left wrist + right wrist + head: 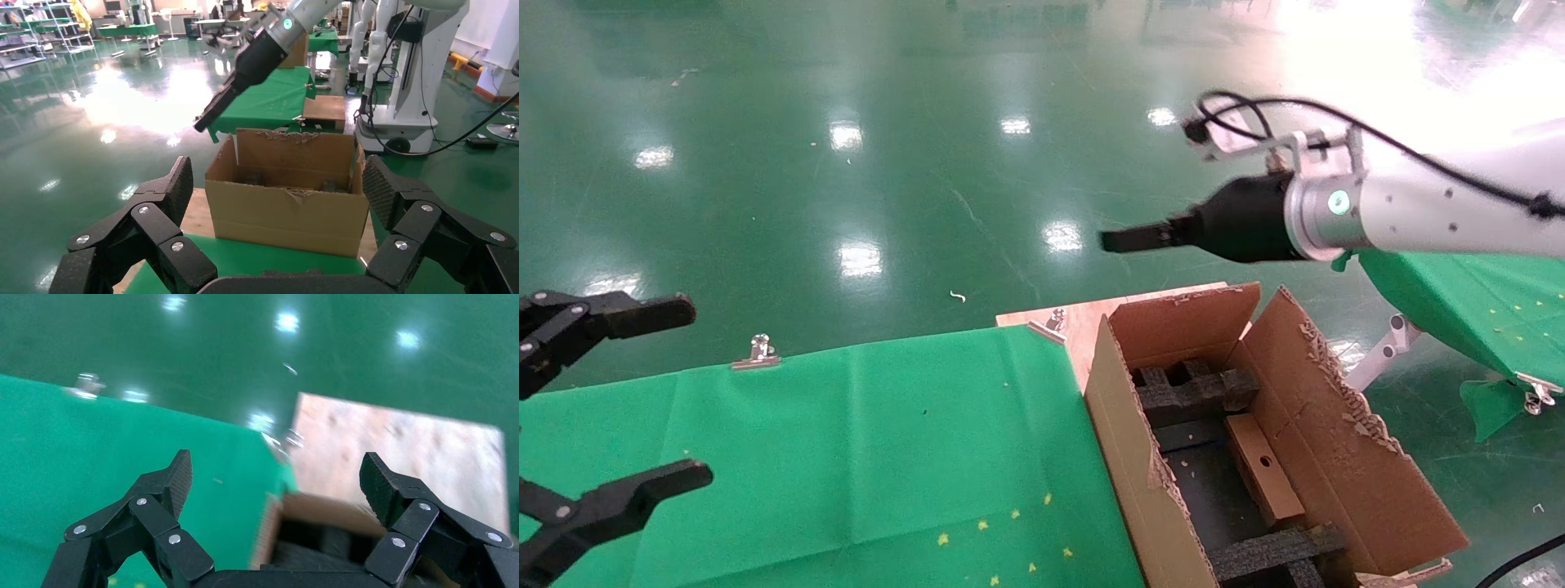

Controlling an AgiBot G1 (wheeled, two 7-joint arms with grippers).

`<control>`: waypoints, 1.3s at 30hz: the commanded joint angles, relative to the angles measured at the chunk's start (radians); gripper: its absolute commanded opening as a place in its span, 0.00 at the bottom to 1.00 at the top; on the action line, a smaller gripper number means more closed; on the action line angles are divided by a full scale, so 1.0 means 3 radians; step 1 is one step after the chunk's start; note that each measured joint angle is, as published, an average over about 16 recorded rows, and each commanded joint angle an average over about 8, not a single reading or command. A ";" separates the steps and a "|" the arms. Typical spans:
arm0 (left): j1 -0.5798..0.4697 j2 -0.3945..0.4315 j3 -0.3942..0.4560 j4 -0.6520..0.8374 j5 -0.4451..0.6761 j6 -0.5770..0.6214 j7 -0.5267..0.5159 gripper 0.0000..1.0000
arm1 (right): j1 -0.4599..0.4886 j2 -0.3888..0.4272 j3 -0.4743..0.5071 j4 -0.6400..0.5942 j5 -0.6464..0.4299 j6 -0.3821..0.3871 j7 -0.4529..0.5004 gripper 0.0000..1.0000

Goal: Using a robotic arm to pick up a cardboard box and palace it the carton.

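The small brown cardboard box lies inside the carton, against its right wall among black foam inserts. The white robotic arm reaches in from the right. Its right gripper hangs in the air above the carton's far end, open and holding nothing. In the right wrist view that gripper looks down on the carton's corner and the green cloth. The left gripper is open over the table's left side. In the left wrist view the left gripper faces the carton.
A green cloth covers the table, held by metal clips. The carton stands on a wooden board at the table's right end. A second green-covered table stands at the right. Other robot bases stand behind the carton.
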 commanded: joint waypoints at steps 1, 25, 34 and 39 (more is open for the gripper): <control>0.0000 0.0000 0.0000 0.0000 0.0000 0.0000 0.0000 1.00 | -0.0042 -0.0001 0.0053 -0.0004 0.0060 -0.0035 -0.0091 1.00; 0.0000 0.0000 0.0000 0.0000 0.0000 0.0000 0.0000 1.00 | -0.0986 -0.0021 0.1248 -0.0083 0.1459 -0.0815 -0.2132 1.00; 0.0000 0.0000 0.0000 0.0000 0.0000 0.0000 0.0000 1.00 | -0.1340 -0.0028 0.1696 -0.0113 0.1983 -0.1107 -0.2896 1.00; 0.0000 0.0000 0.0000 0.0000 0.0000 0.0000 0.0000 1.00 | -0.1537 -0.0032 0.1944 -0.0130 0.2274 -0.1269 -0.3320 1.00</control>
